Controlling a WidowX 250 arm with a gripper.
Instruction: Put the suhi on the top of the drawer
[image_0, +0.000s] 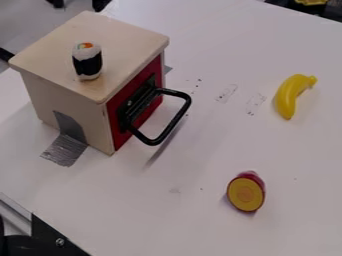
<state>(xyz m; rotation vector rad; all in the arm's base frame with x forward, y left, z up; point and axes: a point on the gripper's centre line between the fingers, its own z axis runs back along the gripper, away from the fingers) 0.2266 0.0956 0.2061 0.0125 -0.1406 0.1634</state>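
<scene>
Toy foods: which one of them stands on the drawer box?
The black-banded sushi roll; the banana and the round yellow-faced piece lie on the white table.

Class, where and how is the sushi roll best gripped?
Probably around its dark middle band, coming straight down from above: the sushi roll stands upright on the drawer box, roughly cylindrical, so the tool could close on opposite sides.

So the tabletop (200, 225) is white with a few dark scuffs (227, 93), pretty evenly lit, soft shadows. Grey floor (23, 25) peeks in at the upper left, and there's some dark stuff (330, 11) at the top right.
</scene>
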